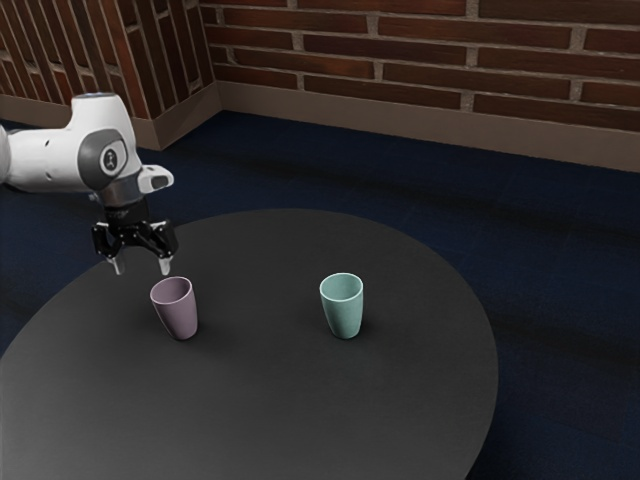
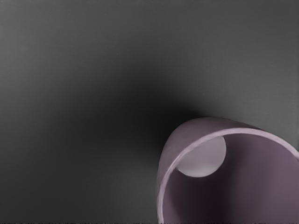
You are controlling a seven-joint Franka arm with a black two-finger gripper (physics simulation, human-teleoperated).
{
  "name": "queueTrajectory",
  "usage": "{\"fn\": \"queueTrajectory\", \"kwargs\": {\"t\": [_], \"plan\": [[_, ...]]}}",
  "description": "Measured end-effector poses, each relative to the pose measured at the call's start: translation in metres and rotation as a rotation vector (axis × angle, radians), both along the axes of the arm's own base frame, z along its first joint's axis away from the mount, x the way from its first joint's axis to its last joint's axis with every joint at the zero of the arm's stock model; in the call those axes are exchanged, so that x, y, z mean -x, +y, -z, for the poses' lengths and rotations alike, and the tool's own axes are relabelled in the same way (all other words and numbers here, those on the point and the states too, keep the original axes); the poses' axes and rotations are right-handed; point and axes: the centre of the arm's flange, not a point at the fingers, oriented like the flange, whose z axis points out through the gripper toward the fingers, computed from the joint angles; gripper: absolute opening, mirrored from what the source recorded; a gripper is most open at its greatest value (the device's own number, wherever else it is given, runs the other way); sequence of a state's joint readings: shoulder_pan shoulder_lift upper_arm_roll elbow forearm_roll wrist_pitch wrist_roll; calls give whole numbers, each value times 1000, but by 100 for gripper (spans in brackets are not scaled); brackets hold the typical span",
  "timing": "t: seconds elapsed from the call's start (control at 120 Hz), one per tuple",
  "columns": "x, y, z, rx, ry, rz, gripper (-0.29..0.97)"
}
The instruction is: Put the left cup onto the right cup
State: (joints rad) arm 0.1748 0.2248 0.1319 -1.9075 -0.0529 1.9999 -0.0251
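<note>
A mauve cup [image 1: 175, 307] stands upright on the round dark table [image 1: 260, 400], toward the exterior view's left. A teal cup [image 1: 342, 305] stands upright to its right, about three cup-widths away. My gripper [image 1: 140, 268] hangs open just above and slightly left of the mauve cup's rim, its fingers apart and holding nothing. In the wrist view the mauve cup [image 2: 233, 177] is seen from above, close under my hand, with its pale inner bottom showing.
The table's edge curves round on the exterior view's right and back. Beyond it lie a dark blue floor [image 1: 520, 220] and a brick wall [image 1: 420, 60]. Bare tabletop surrounds both cups.
</note>
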Motion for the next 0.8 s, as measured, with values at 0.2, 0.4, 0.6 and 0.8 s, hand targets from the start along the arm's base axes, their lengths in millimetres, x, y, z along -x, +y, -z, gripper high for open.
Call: {"fn": "queueTrajectory", "kwargs": {"t": [0.2,0.4,0.6,0.8], "plan": [[3,-3,8,4,10,-4,68],[4,-3,14,6,14,-9,68],[10,-4,24,6,18,-13,68],[9,-4,30,4,16,-15,68]]}}
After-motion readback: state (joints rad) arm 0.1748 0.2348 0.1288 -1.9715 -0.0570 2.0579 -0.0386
